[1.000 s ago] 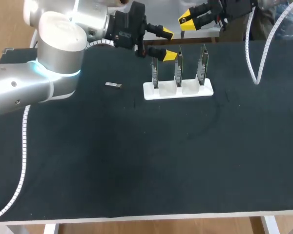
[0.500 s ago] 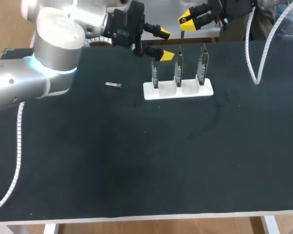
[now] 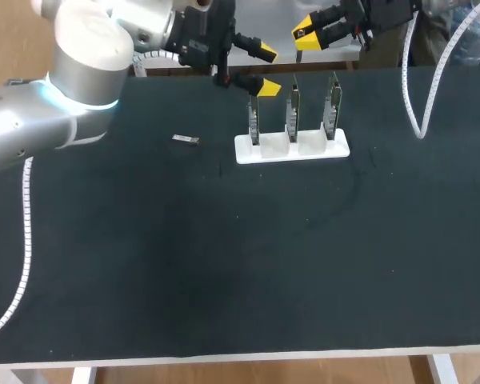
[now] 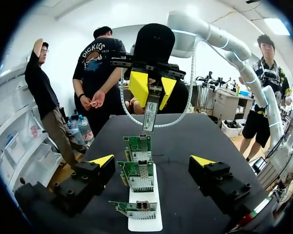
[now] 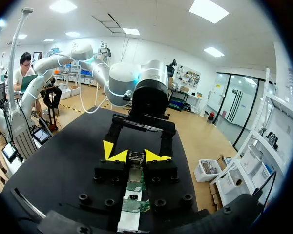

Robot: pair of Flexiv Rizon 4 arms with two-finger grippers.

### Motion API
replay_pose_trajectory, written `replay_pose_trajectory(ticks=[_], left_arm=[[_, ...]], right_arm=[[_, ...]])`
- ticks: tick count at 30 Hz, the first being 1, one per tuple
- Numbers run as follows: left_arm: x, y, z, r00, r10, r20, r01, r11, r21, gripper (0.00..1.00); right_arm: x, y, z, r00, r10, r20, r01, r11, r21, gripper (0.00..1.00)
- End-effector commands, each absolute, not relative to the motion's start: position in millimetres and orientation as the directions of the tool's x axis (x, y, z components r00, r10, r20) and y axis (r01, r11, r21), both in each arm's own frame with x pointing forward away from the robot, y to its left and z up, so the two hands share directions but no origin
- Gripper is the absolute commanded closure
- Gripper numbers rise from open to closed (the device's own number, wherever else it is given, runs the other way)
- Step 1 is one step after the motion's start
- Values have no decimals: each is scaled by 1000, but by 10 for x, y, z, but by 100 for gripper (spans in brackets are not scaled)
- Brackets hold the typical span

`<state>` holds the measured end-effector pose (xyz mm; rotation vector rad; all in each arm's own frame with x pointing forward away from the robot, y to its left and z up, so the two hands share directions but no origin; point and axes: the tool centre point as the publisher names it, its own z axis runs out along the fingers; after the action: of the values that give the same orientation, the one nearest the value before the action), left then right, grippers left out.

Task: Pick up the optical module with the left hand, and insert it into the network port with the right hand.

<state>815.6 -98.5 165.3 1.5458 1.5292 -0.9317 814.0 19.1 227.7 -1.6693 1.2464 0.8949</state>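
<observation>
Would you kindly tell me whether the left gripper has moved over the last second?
Yes. The left gripper, jaws open, has drawn back toward its own side, away from the white card holder, which stayed put.

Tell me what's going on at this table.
The right gripper is shut on the optical module and holds it in the air beyond the row of three network cards, which stand upright in a white stand. The module is not yet in any port. The left gripper is open and empty, near the card at the left end. A small metal piece lies on the black table beside the stand.
</observation>
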Motion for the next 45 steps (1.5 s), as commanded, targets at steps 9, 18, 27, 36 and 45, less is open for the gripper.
replay_pose_trajectory(ticks=[9,18,27,36,45], left_arm=[[8226,-1007,1640,20,449,-893,1000,-10,17,0],[8226,-1007,1640,20,449,-893,1000,-10,17,0],[8226,-1007,1640,20,449,-893,1000,-10,17,0],[8226,-1007,1640,20,449,-893,1000,-10,17,0],[8226,-1007,1640,20,449,-893,1000,-10,17,0]], right_arm=[[8144,192,2277,249,-361,-899,-967,-146,-209,100],[8144,192,2277,249,-361,-899,-967,-146,-209,100],[7992,353,2307,254,-351,-901,-966,-137,-219,100],[7860,91,2137,175,-360,-917,-984,-43,-170,100],[7889,32,2154,194,-353,-915,-981,-49,-189,100]])
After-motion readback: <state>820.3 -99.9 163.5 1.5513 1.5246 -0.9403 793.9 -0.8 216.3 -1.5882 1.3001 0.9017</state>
